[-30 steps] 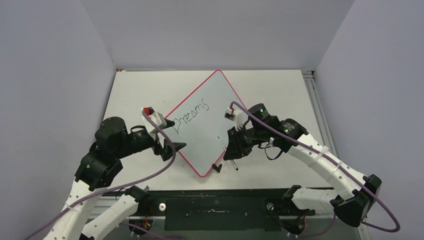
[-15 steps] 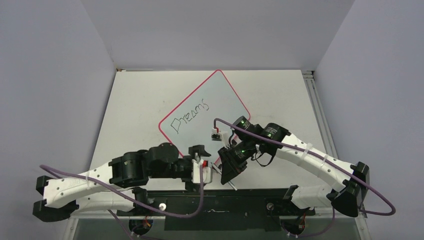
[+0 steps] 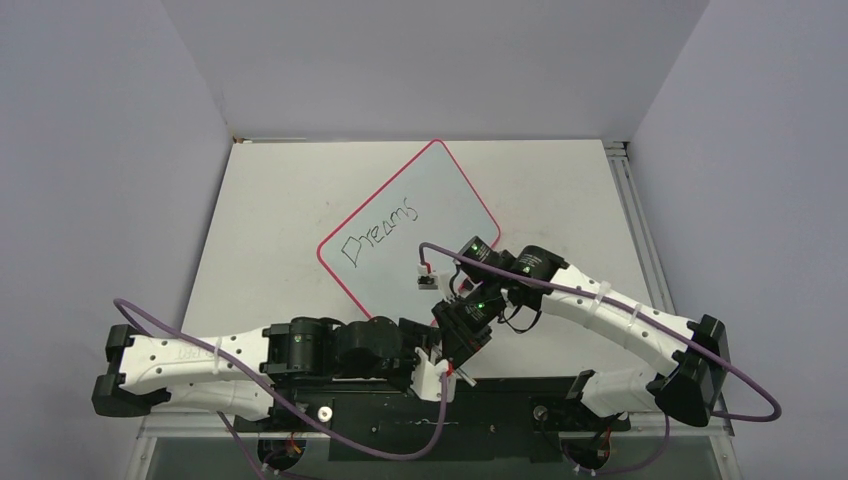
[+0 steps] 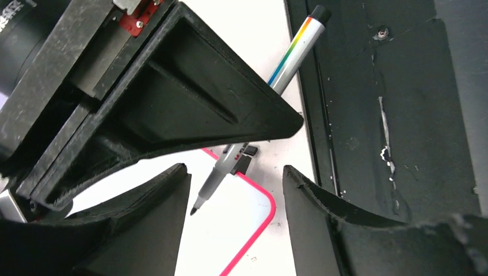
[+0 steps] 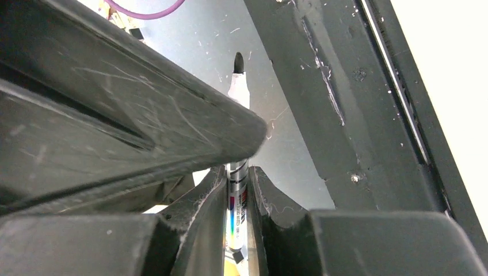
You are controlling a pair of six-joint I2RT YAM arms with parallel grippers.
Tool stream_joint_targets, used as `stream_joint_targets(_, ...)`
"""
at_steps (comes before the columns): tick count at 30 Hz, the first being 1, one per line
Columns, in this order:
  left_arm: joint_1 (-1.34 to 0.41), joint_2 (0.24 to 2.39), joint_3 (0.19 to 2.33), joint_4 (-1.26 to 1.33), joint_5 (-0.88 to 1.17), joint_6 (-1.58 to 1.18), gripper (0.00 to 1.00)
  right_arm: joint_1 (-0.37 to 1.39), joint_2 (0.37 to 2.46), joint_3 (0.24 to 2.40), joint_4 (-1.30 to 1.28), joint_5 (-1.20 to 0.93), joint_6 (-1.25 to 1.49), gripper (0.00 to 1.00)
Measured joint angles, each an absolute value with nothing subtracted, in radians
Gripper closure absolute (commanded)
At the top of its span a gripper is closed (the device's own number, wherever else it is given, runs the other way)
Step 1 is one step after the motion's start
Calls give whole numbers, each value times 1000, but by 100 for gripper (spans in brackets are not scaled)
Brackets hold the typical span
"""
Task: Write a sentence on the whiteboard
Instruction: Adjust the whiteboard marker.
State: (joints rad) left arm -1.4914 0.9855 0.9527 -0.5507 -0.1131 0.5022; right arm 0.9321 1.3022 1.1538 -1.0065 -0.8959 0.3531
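Right hand [image 5: 236, 178] clamped on marker [image 4: 289, 60], left hand [image 4: 235, 172] parted, arm outstretched low

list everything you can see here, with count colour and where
whiteboard: one, white with pink-red rim, lying askew mid-table
word "Dreams": one, black, on the board's left part
marker: one, grey with rainbow stripe, uncapped, by the board's near corner
table: one, white
base plate: one, black, table's near edge
walls: three, grey
cables: two, purple, along the arms
right fingers: black, shut on the marker
left fingers: black, open, near the marker tip
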Motion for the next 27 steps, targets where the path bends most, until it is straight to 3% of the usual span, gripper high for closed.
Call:
stream_joint_targets(3, -1505, 1010, 952, -535, -136, 512, 51, 938, 1303, 1154, -1009, -905, 351, 95)
stream_joint_targets(7, -1531, 1041, 951, -518, -170, 530, 68, 942, 1303, 1154, -1016, -910, 345, 95)
stream_joint_targets(12, -1551, 1066, 949, -500, -205, 543, 100, 944, 1303, 1155, -1043, -908, 333, 92)
stream_joint_targets(18, -1570, 1077, 933, -503, -231, 522, 100, 940, 1303, 1158, -1053, -876, 325, 81)
stream_joint_targets(23, -1543, 1076, 919, -480, -251, 441, 100, 884, 1288, 1163, -1048, -827, 324, 43)
stream_joint_targets(27, -1455, 1059, 905, -459, -207, 367, 100, 827, 1232, 1163, -1048, -763, 327, 24)
